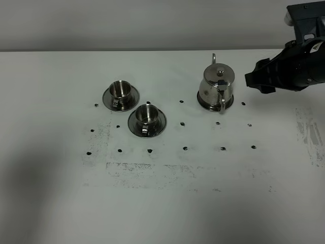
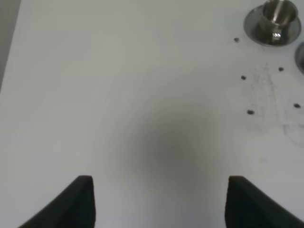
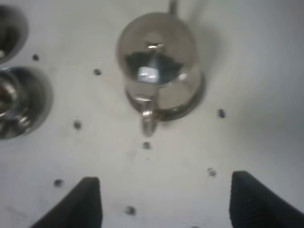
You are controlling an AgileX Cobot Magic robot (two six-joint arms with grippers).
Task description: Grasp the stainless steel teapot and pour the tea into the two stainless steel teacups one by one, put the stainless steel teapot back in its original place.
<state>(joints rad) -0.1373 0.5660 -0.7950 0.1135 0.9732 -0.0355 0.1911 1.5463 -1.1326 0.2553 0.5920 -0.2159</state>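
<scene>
Steel teapot (image 3: 159,71) stands with its handle (image 3: 148,121) turned toward my right jaws, which hang wide open and empty near it, apparently lined up for that handle.

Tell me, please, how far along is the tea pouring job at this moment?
Done: nothing visibly; no tea shows in the rear teacup or the front teacup. In hand: the right gripper, open, hangs near the teapot, which stands on its disc, ungripped; the left gripper is open too. Left, it seems: grasp, pour into both cups, return the pot.
</scene>
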